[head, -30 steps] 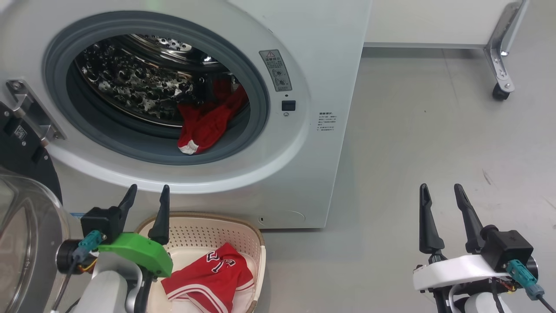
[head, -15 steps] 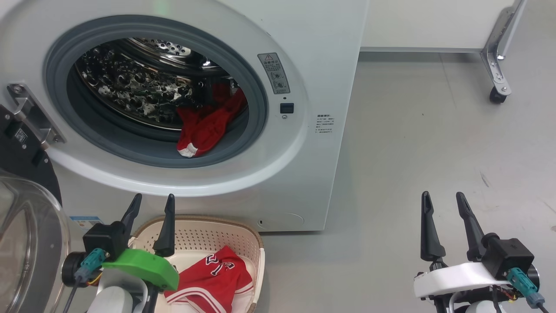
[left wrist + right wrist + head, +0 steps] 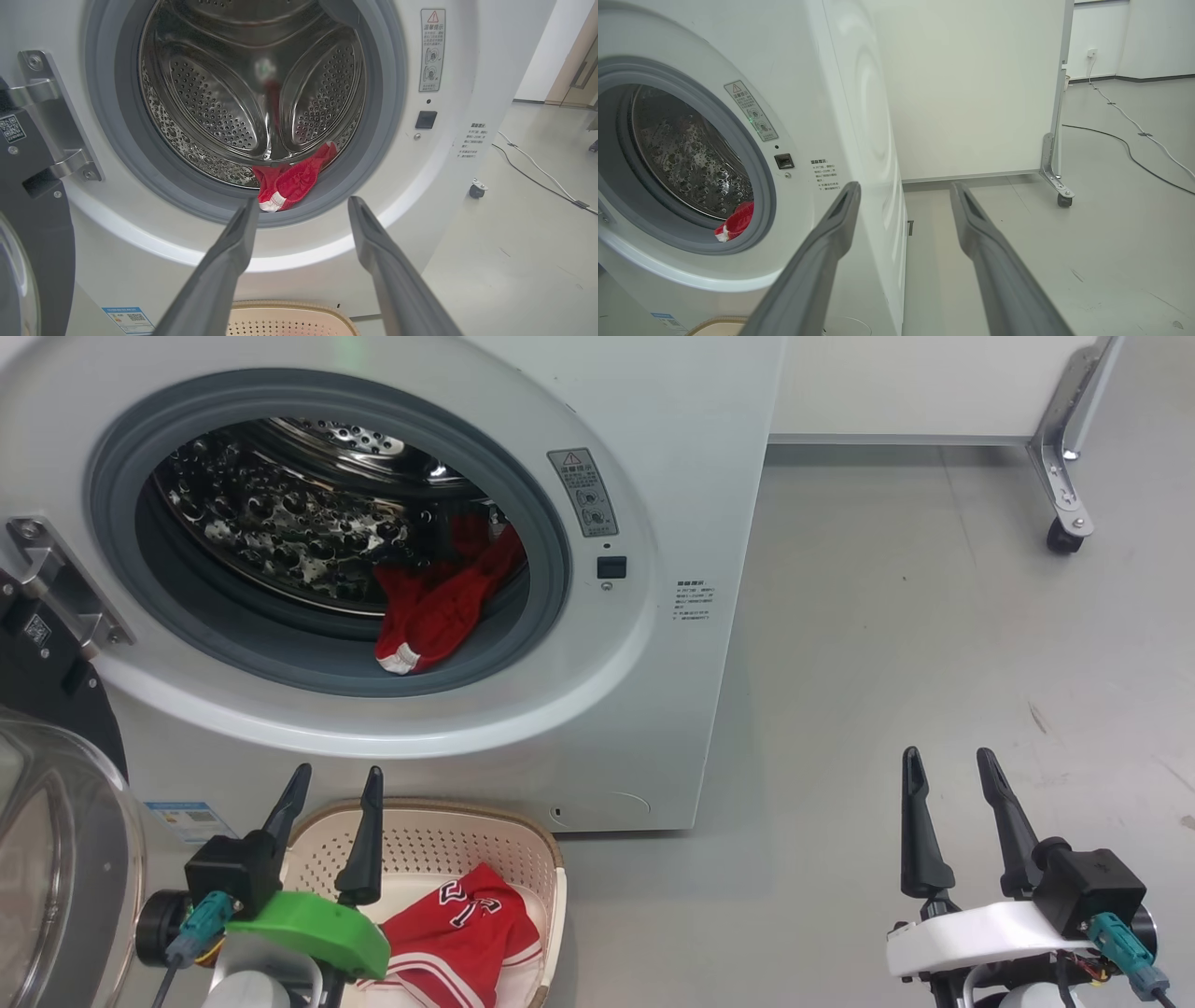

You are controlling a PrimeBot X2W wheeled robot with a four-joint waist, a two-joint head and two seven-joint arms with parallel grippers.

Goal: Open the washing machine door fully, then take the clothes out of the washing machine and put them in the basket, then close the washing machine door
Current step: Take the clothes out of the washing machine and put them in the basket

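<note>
The white washing machine (image 3: 672, 448) stands open, its door (image 3: 56, 868) swung out at the far left. A red garment with white trim (image 3: 434, 607) hangs over the grey gasket at the drum's lower right, also in the left wrist view (image 3: 292, 179) and the right wrist view (image 3: 736, 223). A red jersey with lettering (image 3: 462, 929) lies in the cream basket (image 3: 537, 845) on the floor before the machine. My left gripper (image 3: 338, 779) is open and empty above the basket's left rim. My right gripper (image 3: 946, 761) is open and empty over bare floor, right of the machine.
A white panel on a metal foot with a caster (image 3: 1060, 532) stands at the back right. Cables (image 3: 1129, 154) run over the grey floor behind it. A blue label (image 3: 182, 821) sits at the machine's lower left corner.
The whole head view has shifted a little, so the camera moved. Both grippers stay open and empty. The left gripper sits slightly lower and further right in the picture.
</note>
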